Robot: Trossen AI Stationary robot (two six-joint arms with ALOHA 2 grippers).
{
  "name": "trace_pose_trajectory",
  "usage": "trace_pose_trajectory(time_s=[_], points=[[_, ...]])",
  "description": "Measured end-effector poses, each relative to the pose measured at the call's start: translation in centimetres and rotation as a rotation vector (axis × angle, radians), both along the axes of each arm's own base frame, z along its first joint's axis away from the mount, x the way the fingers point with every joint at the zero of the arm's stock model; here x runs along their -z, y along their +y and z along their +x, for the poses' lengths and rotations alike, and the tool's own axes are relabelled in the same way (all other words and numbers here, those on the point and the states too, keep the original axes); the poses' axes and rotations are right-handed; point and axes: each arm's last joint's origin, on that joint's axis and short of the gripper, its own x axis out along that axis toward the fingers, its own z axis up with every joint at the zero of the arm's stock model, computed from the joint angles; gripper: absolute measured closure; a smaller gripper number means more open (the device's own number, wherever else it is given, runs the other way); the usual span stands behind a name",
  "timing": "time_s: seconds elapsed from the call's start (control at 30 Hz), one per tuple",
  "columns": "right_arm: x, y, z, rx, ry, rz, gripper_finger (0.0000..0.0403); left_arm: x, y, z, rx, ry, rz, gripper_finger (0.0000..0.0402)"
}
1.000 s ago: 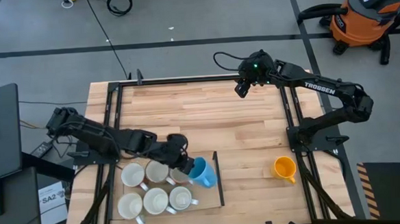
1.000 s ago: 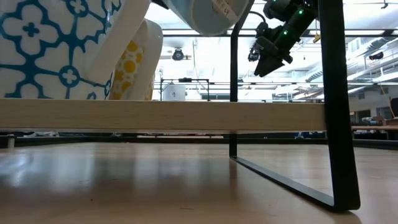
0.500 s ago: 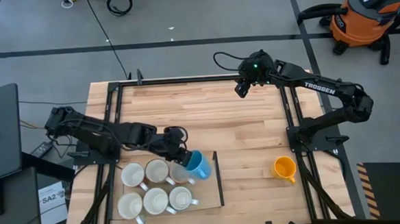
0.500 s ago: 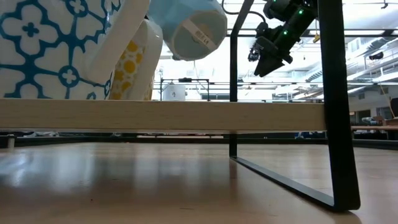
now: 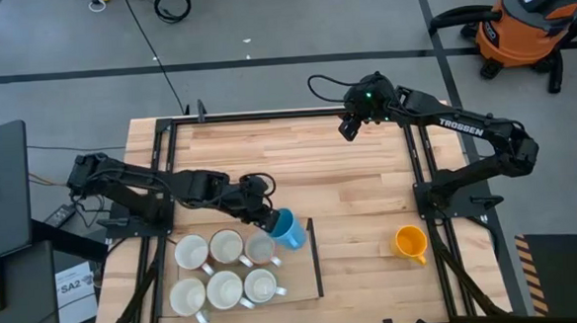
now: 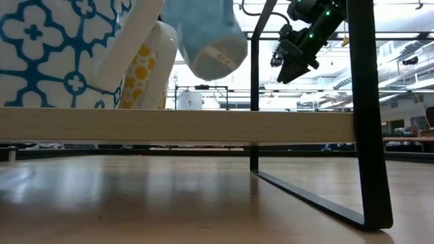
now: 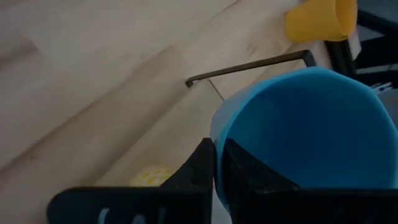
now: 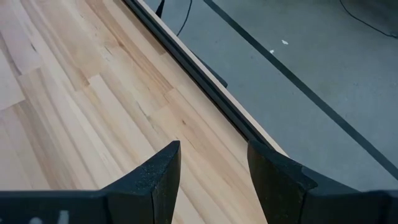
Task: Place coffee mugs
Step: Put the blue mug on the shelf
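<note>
The wooden table (image 5: 299, 171) fills the high view, framed by a black metal frame (image 5: 266, 116). In the low view a pale wooden board (image 6: 176, 125) crosses the picture and hides whatever sits behind it.

A tray (image 5: 309, 269) near the front edge holds six pale mugs (image 5: 225, 269) in two rows; their handles are hard to make out from above. In the low view two patterned mugs, blue-and-white (image 6: 61, 47) and yellow-dotted (image 6: 146, 68), are cut off by the edge.

The left gripper (image 5: 269, 220) is clamped on the rim of the blue mug (image 5: 288, 229), held tilted in the air above the tray's far right corner. The wrist view shows one finger (image 7: 202, 171) outside the wall and one inside.

The orange-yellow mug (image 5: 409, 242) stands alone near the right edge.

The right gripper (image 5: 349, 129) hovers at the far side, fingers (image 8: 158, 177) spread, empty.
</note>
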Motion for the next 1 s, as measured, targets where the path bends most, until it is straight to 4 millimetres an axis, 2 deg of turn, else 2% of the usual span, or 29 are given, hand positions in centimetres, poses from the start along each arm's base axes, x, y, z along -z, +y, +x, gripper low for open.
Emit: trace_pose_trajectory(time_s=[0.37, 0.67, 0.8, 1.0], points=[[0.1, 0.2, 0.3, -0.014, -0.018, -0.012, 0.0211, 1.9, -0.1, 0.9, 0.081, 0.071, 0.091, 0.0376], [3.2, 0.2, 0.6, -0.022, -0.059, -0.038, 0.0211, 3.1, -0.2, 1.4, 0.116, 0.112, 0.119, 0.0375], [3.8, 0.2, 0.6, -0.023, -0.055, -0.037, 0.0211, 3.4, -0.2, 1.7, 0.123, 0.116, 0.132, 0.0375], [3.7, 0.2, 0.6, -0.029, -0.07, -0.042, 0.0211, 4.1, -0.3, 2.0, 0.157, 0.136, 0.159, 0.0375]])
